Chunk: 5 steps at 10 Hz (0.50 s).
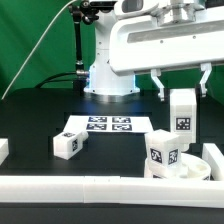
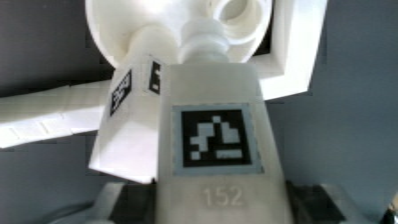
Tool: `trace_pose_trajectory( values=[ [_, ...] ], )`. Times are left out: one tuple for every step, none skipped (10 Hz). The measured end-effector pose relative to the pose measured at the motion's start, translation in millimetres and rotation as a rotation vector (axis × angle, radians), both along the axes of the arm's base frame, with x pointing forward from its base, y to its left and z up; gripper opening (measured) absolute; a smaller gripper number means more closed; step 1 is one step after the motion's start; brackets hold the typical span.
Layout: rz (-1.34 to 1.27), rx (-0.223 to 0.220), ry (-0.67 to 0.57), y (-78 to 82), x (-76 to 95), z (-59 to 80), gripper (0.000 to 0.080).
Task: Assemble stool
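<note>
- Pinching seen in exterior view: pincer [image 1: 182, 94] is pressed together on a held leg [image 1: 182, 110], gripped at its top end.
- Held leg is upright, tag facing the camera, up off the counter [image 1: 40, 110].
- Seat [image 1: 192, 170] lies flat on the counter, low on the exterior view's right, below the held leg. The two look apart.
- Standing leg [image 1: 163, 152] is upright on the seat, on the side toward the exterior view's left, tags showing on two faces.
- Loose leg [image 1: 68, 145] lies on its side on the counter, just beside the marker board's near corner on the exterior view's left, well apart from the seat.
- Marker board [image 1: 108, 125] lies flat mid-counter, in front of the arm's base.
- Bar [image 1: 100, 186] is long and white and runs along the near edge, just in front of the seat.
- Wrist view: held leg [image 2: 214, 130] fills the centre, one big tag facing the camera and other tags on the standing leg behind it.
- Pincer fingers are not clear in this view, and the leg sits fixed between the dark corners at the frame edge.
- Seat [image 2: 187, 30] shows beyond the leg's far end, blurred, with a round hole in it.
- White strips on both sides of the leg are too blurred to tell what they are.
</note>
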<state>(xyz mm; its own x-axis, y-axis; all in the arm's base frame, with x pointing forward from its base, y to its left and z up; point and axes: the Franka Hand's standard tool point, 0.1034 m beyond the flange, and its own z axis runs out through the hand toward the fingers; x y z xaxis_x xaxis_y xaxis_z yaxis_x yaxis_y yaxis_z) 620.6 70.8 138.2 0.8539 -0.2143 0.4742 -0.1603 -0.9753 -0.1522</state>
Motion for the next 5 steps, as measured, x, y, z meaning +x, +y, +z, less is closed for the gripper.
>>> trace_pose_trajectory(
  values=[
    [0.017, 0.000, 0.001, 11.4, -1.4, -2.9, 0.0338],
    [0.034, 0.000, -0.004, 20.8, -0.4, -1.0, 0.0338],
    [0.050, -0.008, -0.006, 22.6, -0.7, -2.0, 0.0338],
    [0.049, -0.009, -0.006, 22.0, -0.8, -2.3, 0.0338],
    [0.049, -0.009, -0.005, 22.0, -0.9, -2.4, 0.0338]
  ],
)
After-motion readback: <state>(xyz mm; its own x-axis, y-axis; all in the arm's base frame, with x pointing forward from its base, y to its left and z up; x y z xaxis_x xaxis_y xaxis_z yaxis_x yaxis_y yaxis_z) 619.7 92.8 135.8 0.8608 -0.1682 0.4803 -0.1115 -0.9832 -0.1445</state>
